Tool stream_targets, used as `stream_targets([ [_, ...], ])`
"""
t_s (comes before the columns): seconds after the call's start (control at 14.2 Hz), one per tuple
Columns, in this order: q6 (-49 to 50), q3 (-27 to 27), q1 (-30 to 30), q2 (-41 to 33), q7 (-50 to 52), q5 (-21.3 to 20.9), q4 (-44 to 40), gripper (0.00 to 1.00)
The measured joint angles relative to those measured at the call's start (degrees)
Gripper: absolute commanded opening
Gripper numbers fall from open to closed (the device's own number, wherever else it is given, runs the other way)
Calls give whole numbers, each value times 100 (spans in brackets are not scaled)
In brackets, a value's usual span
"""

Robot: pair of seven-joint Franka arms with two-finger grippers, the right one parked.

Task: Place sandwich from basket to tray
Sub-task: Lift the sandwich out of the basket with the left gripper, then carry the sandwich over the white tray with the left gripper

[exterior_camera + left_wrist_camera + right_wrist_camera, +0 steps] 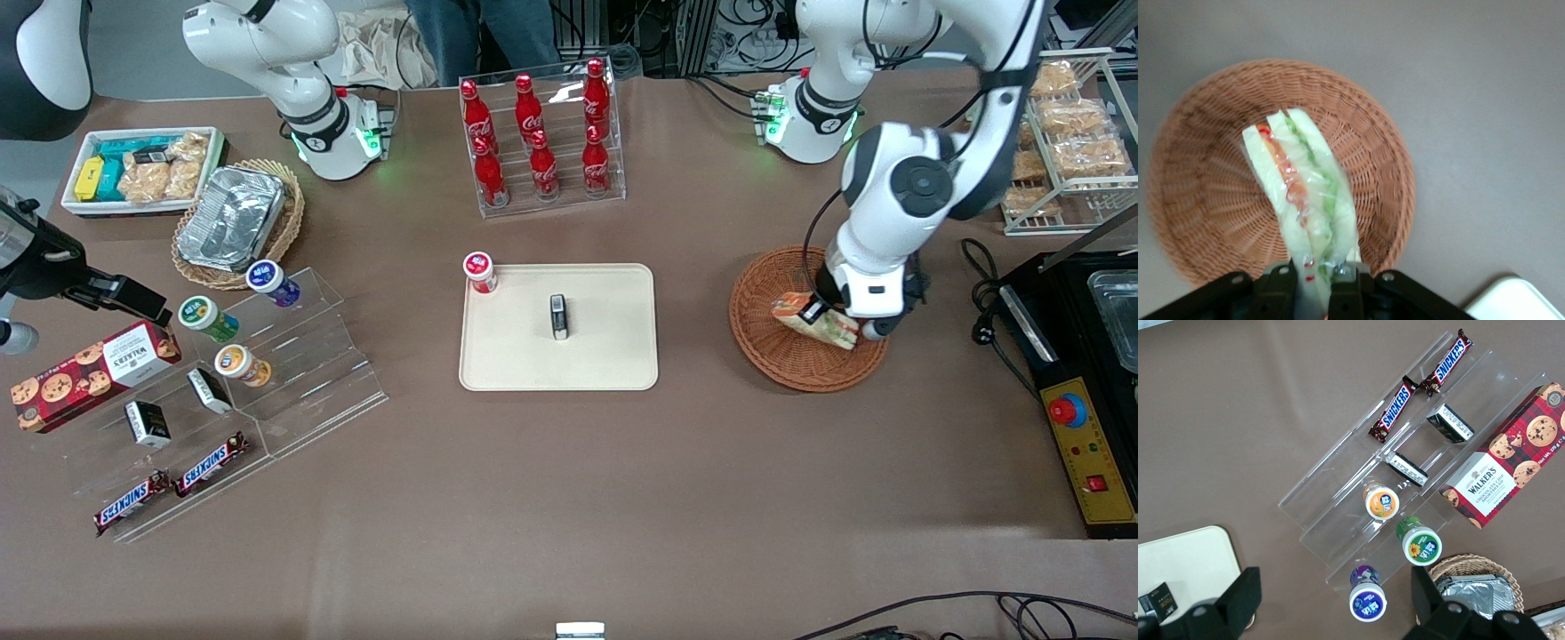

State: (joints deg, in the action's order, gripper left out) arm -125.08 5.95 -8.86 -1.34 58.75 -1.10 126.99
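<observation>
The gripper is clamped on the sandwich over the basket. Bare table separates the basket rim from the tray. A small dark box and a red-capped bottle occupy the tray.

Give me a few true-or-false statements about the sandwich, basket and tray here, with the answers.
1. The gripper is shut on the sandwich. True.
2. The sandwich lies on the tray. False: it is over the basket.
3. A small dark box stands on the tray. True.
4. The red-capped cup sits in the basket. False: it stands at a corner of the tray.
5. The basket holds two sandwiches. False: only one shows.
</observation>
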Motion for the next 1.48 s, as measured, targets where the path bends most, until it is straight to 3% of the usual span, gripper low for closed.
stream_targets([
  [0.28, 1926, -2, 1, -55, -606, 0, -1705, 0],
  [0.56, 3173, -20, 35, -54, -1319, 0, -2566, 0],
  [0.91, 3239, 6, 17, 33, -2021, 32, -2613, 0],
  [1.12, 3060, 139, -90, 153, -2090, 378, -2612, 0],
  [1.48, 2898, 241, -629, 479, -2148, 460, -2643, 0],
])
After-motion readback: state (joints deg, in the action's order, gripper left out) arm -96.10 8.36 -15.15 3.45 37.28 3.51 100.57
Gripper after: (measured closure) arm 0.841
